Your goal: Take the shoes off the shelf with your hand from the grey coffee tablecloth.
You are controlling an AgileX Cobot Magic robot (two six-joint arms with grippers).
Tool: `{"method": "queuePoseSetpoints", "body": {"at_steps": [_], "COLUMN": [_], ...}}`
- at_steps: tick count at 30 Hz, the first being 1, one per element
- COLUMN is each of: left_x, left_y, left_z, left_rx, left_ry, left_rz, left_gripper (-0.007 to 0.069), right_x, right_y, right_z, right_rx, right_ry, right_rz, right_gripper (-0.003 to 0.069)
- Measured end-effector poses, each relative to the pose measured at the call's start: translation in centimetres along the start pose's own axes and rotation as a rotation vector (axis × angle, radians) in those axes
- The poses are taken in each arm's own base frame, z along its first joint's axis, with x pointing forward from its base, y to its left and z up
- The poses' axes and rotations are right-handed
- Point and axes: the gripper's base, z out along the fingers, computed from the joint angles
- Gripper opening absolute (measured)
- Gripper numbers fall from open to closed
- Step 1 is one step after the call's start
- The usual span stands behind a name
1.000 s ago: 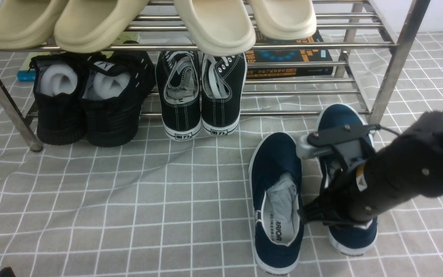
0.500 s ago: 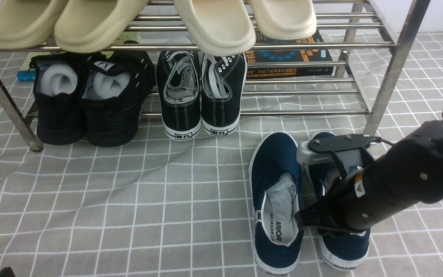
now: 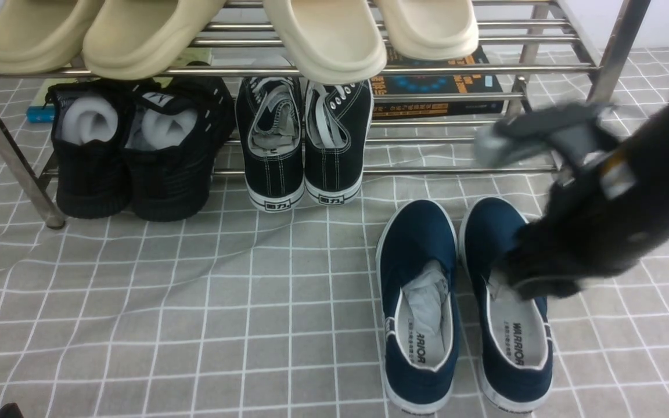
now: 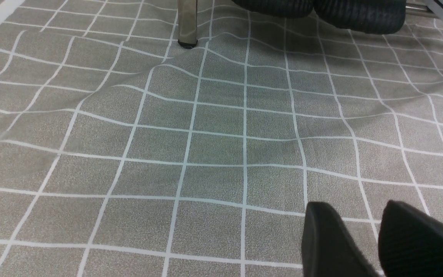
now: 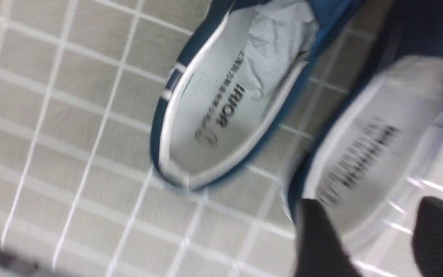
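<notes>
Grey checked cloth (image 3: 137,302) covers the whole surface in the front view, with the metal shelf (image 3: 369,69) standing on it. The navy shoes (image 3: 418,244) lie side by side on the cloth just in front of the shelf's right half, toes toward it. I judge them already off the rack and set out as a neat pair. The right end effector (image 3: 535,281) hangs over the right shoe's opening, too blurred here to read.

From the left wrist, a shelf leg (image 4: 187,23) pins a wrinkle in the cloth. The left end effector (image 4: 356,215) holds nothing, its fingers (image 4: 329,246) close with a thin strip of cloth between them. It is not fully closed.

From the right wrist, both shoes (image 5: 221,115) appear smeared. The right end effector (image 5: 375,231) has its fingers apart, gripping nothing, which reads as a release
</notes>
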Motion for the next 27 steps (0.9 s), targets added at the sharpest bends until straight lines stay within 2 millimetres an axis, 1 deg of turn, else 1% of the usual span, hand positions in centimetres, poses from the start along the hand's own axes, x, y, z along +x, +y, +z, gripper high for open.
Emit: {"method": "queuePoseSetpoints", "body": {"at_steps": [1,2,4,5,6,7,8,9,10,11,12,13,14,16,20,27], "left_x": [0.0,0.0,0.0,0.0,0.0,0.0,0.0,0.0,0.0,0.0,0.0,0.0,0.0,0.0,0.0,0.0], "left_y": [0.0,0.0,0.0,0.0,0.0,0.0,0.0,0.0,0.0,0.0,0.0,0.0,0.0,0.0,0.0,0.0], "left_z": [0.0,0.0,0.0,0.0,0.0,0.0,0.0,0.0,0.0,0.0,0.0,0.0,0.0,0.0,0.0,0.0], "left_rx": [0.0,0.0,0.0,0.0,0.0,0.0,0.0,0.0,0.0,0.0,0.0,0.0,0.0,0.0,0.0,0.0], "left_ry": [0.0,0.0,0.0,0.0,0.0,0.0,0.0,0.0,0.0,0.0,0.0,0.0,0.0,0.0,0.0,0.0], "left_rz": [0.0,0.0,0.0,0.0,0.0,0.0,0.0,0.0,0.0,0.0,0.0,0.0,0.0,0.0,0.0,0.0], "left_gripper": [0.024,0.024,0.024,0.024,0.024,0.024,0.024,0.024,0.024,0.024,0.024,0.024,0.024,0.024,0.024,0.024], "right_x": [0.9,1.8,4.1,5.4,6.2,7.5,9.0,9.2,10.5,11.1,11.2,11.9,11.9,12.4,13.0,13.3], "right_y": [-0.3,-0.5,-1.1,-1.4,-1.6,-1.8,-2.1,-2.1,-2.3,-2.4,-2.4,-2.6,-2.6,-2.9,-3.0,-3.1], "right_z": [-1.9,-3.3,-5.3,-5.9,-6.1,-6.1,-5.6,-5.5,-4.4,-3.5,-3.3,-1.8,-1.6,-0.1,1.0,1.4], "right_rx": [0.013,0.019,0.025,0.017,0.01,-0.006,-0.038,-0.049,-0.097,-0.118,-0.121,-0.138,-0.139,-0.145,-0.142,-0.137], "right_ry": [-0.017,-0.039,-0.103,-0.15,-0.184,-0.25,-0.361,-0.378,-0.505,-0.568,-0.579,-0.647,-0.653,-0.701,-0.704,-0.688], "right_rz": [-0.017,-0.023,-0.032,-0.033,-0.034,-0.035,-0.034,-0.031,-0.017,-0.009,-0.009,-0.001,0.0,0.003,0.005,0.002], "right_gripper": [0.0183,0.0129,0.0013,-0.0004,-0.0011,-0.0015,-0.0015,-0.0015,-0.0015,-0.0016,-0.0016,-0.0016,-0.0016,-0.0016,-0.0015,-0.0011]}}
